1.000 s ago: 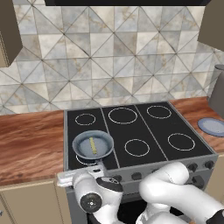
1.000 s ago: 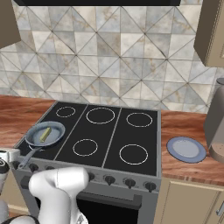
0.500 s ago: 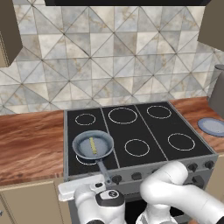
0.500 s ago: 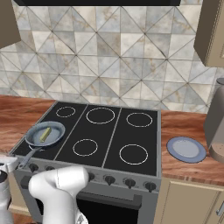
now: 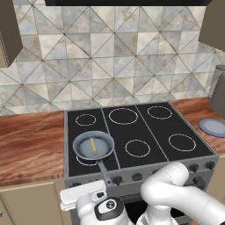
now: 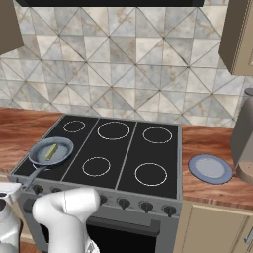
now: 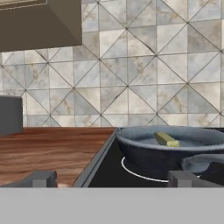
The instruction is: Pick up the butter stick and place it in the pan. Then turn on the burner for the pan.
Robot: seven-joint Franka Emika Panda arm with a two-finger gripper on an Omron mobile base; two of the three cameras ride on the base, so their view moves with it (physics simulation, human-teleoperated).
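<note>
The butter stick (image 5: 92, 146) is already lying inside the pan (image 5: 83, 149) at the lower left of the stove, so the gripper (image 7: 111, 178) is hanging low with fingers spread, probably going for the burner's knob.

Even, bright, diffuse light is rendered throughout; hardly any shadows are cast. The pictures are softly blurred, with no glare seen on the stove (image 5: 132, 136).
</note>
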